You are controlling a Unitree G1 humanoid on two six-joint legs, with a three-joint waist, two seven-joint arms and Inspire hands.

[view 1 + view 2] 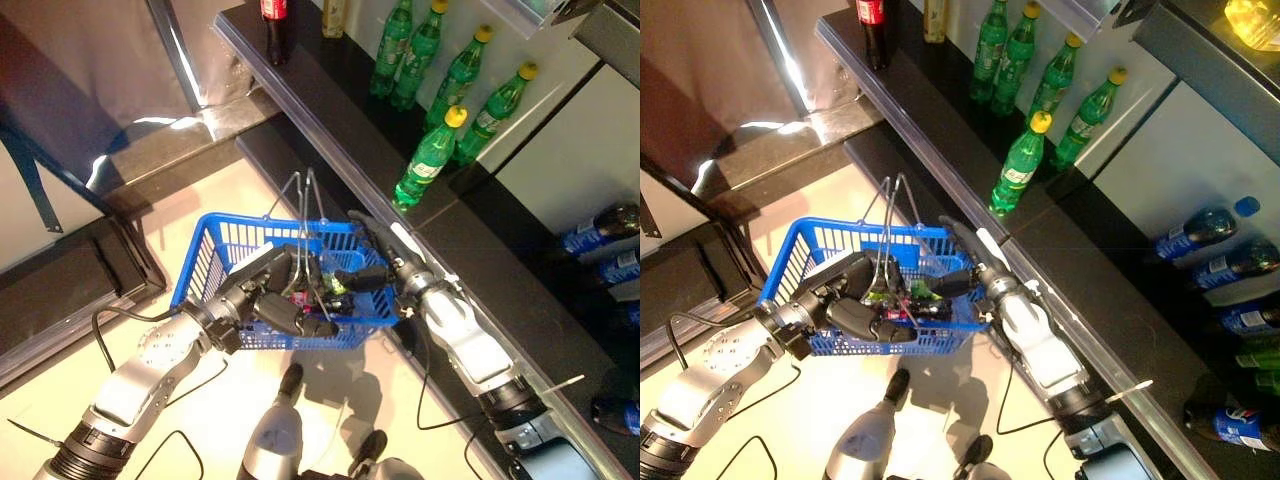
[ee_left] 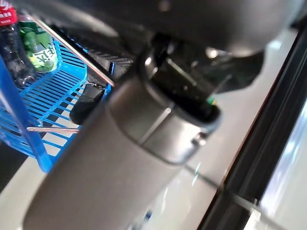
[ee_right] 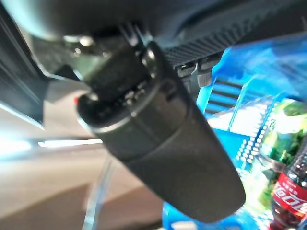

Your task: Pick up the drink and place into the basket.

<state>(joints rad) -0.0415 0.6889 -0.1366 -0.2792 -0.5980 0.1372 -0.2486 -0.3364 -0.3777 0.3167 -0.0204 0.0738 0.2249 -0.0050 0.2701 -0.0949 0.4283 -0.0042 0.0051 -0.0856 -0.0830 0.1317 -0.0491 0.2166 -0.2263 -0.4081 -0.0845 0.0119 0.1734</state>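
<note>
Looking down, you see both hands above the basket (image 1: 215, 250): left hand (image 1: 285, 300) curled round its handles (image 1: 305, 215), right hand (image 1: 372, 268) spread wide open at its right rim.
</note>
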